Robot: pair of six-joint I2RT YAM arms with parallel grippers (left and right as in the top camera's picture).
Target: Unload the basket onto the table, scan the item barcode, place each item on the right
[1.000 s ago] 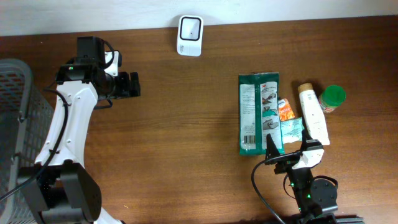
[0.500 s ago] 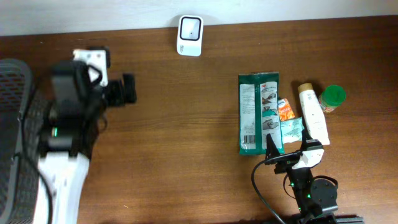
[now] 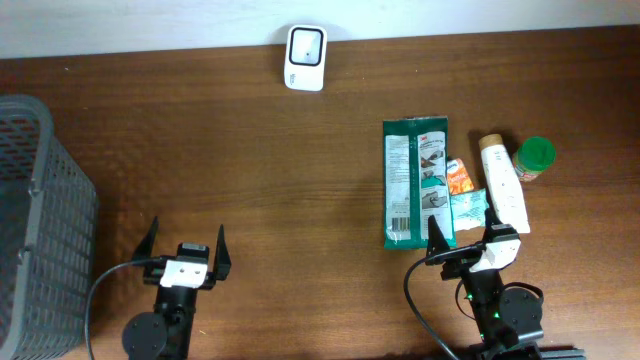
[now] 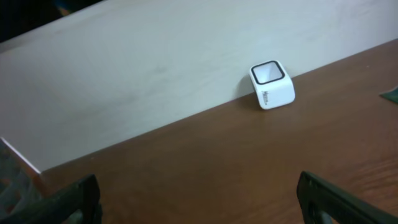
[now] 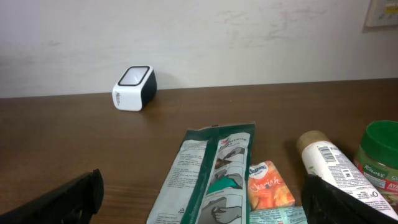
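Jaws on both arms stand wide with nothing between them. The right gripper [image 3: 462, 232] sits at the near edge of the table [image 3: 300, 180], its fingertips just short of the item cluster. The left gripper [image 3: 185, 248] rests well apart from it, near the wire basket [image 3: 40, 180]. Nearest the right fingers lie a teal sachet [image 3: 467, 210] and the long green wipes pack [image 3: 415, 180], with an orange sachet [image 3: 459, 178], a white tube [image 3: 502, 185] and a green-lidded jar [image 3: 534, 158] packed close. Crowding looks like the main risk: a wide closing grip could catch two items, or send the tube rolling into the jar. The flat pack may be hard to get under and could flop when lifted, turning its barcode away. The scanner [image 3: 305, 44] stands at the far edge against the wall, a long carry on which a loose hold might slip.
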